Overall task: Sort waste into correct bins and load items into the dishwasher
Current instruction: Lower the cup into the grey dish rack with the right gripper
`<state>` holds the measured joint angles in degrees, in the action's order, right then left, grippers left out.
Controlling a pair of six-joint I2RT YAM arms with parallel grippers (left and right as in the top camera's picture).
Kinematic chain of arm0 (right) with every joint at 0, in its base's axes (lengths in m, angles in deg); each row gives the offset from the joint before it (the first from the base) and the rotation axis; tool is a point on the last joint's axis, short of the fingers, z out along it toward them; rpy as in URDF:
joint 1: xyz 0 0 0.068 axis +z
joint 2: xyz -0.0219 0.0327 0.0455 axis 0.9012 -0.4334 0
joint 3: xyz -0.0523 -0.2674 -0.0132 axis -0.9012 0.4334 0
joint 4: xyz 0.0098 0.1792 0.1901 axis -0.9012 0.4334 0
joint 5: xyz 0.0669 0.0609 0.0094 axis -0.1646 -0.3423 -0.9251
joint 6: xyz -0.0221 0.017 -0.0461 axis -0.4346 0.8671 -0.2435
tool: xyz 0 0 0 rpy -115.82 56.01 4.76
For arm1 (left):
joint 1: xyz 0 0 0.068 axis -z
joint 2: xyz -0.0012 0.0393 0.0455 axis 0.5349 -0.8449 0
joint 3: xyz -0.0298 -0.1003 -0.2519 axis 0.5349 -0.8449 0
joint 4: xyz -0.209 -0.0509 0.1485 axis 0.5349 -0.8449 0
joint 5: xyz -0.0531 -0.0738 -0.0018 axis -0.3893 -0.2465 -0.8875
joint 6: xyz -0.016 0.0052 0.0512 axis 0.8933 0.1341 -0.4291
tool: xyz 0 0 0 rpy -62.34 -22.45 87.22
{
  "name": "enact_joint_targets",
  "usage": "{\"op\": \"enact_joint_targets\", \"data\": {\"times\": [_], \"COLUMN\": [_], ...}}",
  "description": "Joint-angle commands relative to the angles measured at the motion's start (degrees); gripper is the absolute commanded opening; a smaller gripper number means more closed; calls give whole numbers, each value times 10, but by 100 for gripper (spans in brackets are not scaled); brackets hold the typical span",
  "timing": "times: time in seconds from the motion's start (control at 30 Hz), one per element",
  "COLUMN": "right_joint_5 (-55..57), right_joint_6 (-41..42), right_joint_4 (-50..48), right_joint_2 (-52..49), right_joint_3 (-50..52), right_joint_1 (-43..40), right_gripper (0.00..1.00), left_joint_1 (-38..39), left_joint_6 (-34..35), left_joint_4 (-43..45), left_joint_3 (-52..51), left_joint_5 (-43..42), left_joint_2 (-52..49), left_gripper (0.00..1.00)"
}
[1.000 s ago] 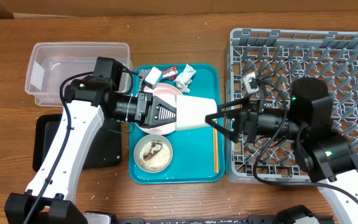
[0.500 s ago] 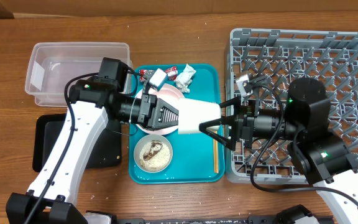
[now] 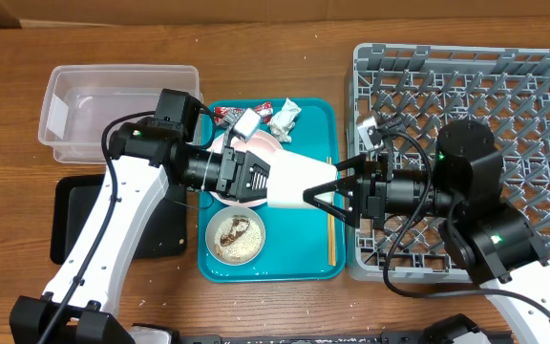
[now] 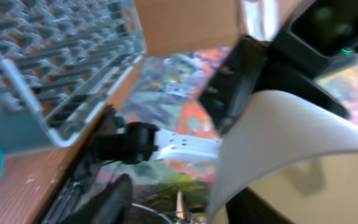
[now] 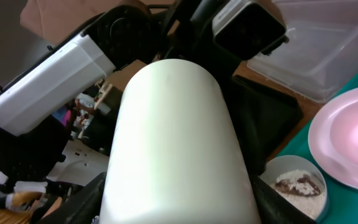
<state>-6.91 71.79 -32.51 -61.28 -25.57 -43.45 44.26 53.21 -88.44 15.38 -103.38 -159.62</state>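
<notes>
My left gripper point(image 3: 275, 180) is opening to let go of a small white cup point(image 3: 299, 180), which is on its side above the teal tray. My right gripper point(image 3: 330, 183) has closed, its fingers on either side of the cup's other end. The cup fills the right wrist view point(image 5: 176, 143) and shows in the left wrist view point(image 4: 291, 155). On the tray are the white-pink plate point(image 3: 261, 145), a bowl with brownish scraps and rice point(image 3: 235, 236), chopsticks point(image 3: 330, 225), a red wrapper point(image 3: 225, 114) and a tissue wad point(image 3: 285, 117).
The teal tray point(image 3: 304, 268) lies mid-table. The grey dish rack point(image 3: 504, 86) stands to the right. The clear tub point(image 3: 84, 100) is at the back left, with the black tray point(image 3: 74, 225) in front of it.
My right gripper has moved left, and its fingers have now closed on the cup. My left gripper has begun to let go of the cup and shifted slightly.
</notes>
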Motion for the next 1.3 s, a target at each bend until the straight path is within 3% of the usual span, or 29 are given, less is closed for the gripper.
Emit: {"op": "enact_joint_targets", "data": {"times": [0.0,0.13,0.27,0.47,0.67,0.87,0.93,1.1,1.23,1.27], "right_joint_5": [66,242,456,620,610,548,531,535,548,549], "right_joint_6": [-5,-5,18,116,126,126,125,115,115,115], "right_joint_4": [28,146,298,459,478,512,526,517,489,479], "right_joint_2": [41,92,129,113,42,-66,-95,-120,-99,-91], "right_joint_3": [-13,-15,-19,-19,-19,-19,-19,-19,-43,-52], "right_joint_1": [-6,-21,-24,-24,-21,-21,-20,-1,11,15], "right_gripper": [53,54,54,54,53,54,61,91,98,97], "left_joint_1": [-6,-31,-65,-74,-74,-74,-74,-74,-73,-72], "left_joint_6": [16,34,43,23,47,89,94,105,115,121], "left_joint_4": [-3,-22,-38,-45,-50,-70,-76,-98,-126,-132], "left_joint_3": [7,7,8,23,61,87,87,87,86,84], "left_joint_5": [130,250,282,295,396,508,533,565,587,599], "left_joint_2": [7,7,7,17,71,135,155,178,177,177], "left_gripper": [58,71,70,63,60,63,66,68,66,61]}}
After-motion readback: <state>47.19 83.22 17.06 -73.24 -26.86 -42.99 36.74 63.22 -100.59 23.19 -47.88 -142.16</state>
